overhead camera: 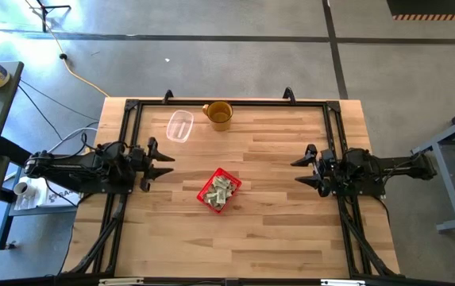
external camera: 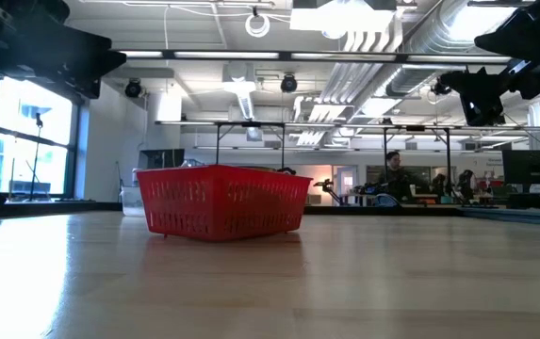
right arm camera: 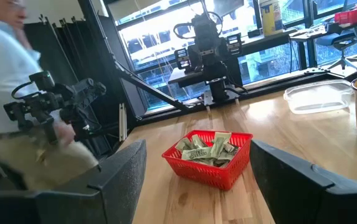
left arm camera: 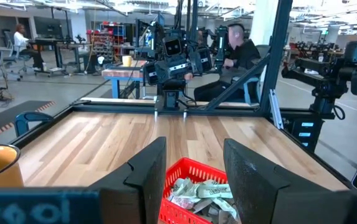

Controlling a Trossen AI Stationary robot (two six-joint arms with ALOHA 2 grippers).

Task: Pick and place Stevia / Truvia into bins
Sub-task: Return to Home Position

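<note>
The red bin [overhead camera: 220, 191] stands on its base in the middle of the wooden table, with several pale green and white Stevia packets [overhead camera: 222, 191] heaped inside it. The bin [left arm camera: 194, 180] and packets [left arm camera: 200, 191] show between my left fingers, and the bin [right arm camera: 209, 158] with its packets [right arm camera: 208, 149] between my right ones. In the low view the bin's wall [external camera: 222, 201] hides the packets. My left gripper [overhead camera: 162, 161] stands open at the table's left edge, above the table. My right gripper [overhead camera: 302, 169] stands open at the right edge. Neither touches anything.
A clear plastic container [overhead camera: 180, 125] and a yellow-brown mug [overhead camera: 219, 115] stand near the table's far edge, left of centre. A black frame [overhead camera: 227, 103] runs round the table. People sit and stand in the room beyond.
</note>
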